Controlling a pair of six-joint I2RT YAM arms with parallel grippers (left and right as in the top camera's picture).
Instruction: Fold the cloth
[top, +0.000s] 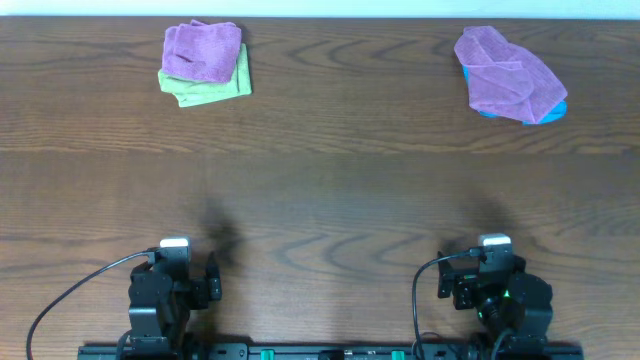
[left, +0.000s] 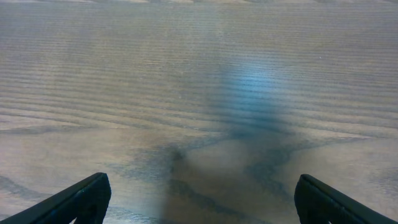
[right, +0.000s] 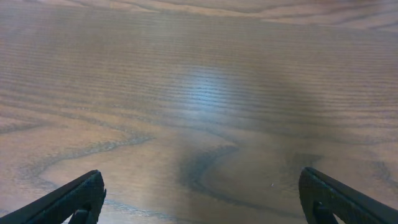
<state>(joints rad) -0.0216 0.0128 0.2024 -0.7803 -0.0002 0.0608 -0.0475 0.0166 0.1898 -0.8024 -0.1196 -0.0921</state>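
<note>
A crumpled purple cloth (top: 508, 74) lies at the far right of the table on top of a blue cloth (top: 548, 114) that only shows at its edge. At the far left a folded purple cloth (top: 203, 48) sits on a folded green cloth (top: 210, 88). My left gripper (top: 176, 262) rests at the near left edge, open and empty; its wrist view shows spread fingertips (left: 199, 199) over bare wood. My right gripper (top: 494, 260) rests at the near right edge, also open and empty, with fingertips (right: 200, 196) wide apart over bare wood.
The wooden table (top: 330, 200) spans the whole view. Black cables (top: 70, 295) loop beside each arm base at the near edge.
</note>
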